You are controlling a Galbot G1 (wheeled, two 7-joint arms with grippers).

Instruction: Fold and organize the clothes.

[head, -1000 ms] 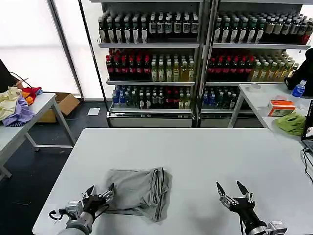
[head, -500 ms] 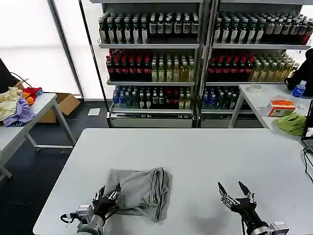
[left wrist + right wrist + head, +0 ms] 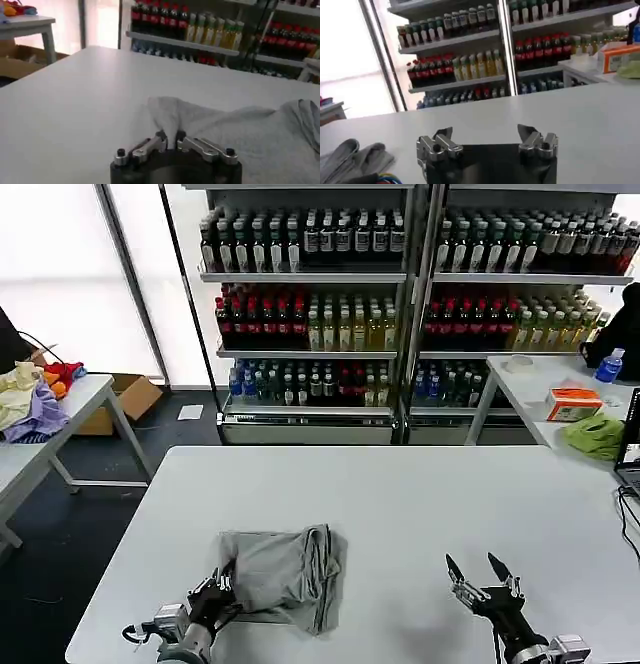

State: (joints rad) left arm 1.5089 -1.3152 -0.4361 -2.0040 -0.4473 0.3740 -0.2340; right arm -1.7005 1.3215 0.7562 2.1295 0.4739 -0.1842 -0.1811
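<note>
A light grey shirt (image 3: 285, 572) lies folded into a rumpled bundle on the white table (image 3: 420, 504), near its front left. My left gripper (image 3: 222, 592) is at the middle of the bundle's left edge, shut on a pinch of the grey cloth (image 3: 172, 120). In the left wrist view the fabric rises into a small peak between the closed fingertips (image 3: 160, 137). My right gripper (image 3: 480, 572) hovers low over bare table at the front right, open and holding nothing. In the right wrist view a folded grey edge (image 3: 355, 157) with coloured wires beside it shows off to the side.
A side table at the left carries a heap of yellow, purple and red garments (image 3: 35, 394). Another table at the right holds a lime-green cloth (image 3: 595, 434), an orange box (image 3: 574, 404) and a bottle. Shelves of drinks (image 3: 400, 294) stand behind.
My left gripper moved in from the bundle's left, closed on the middle of its left edge and now pinches the cloth. The right gripper has barely moved.
</note>
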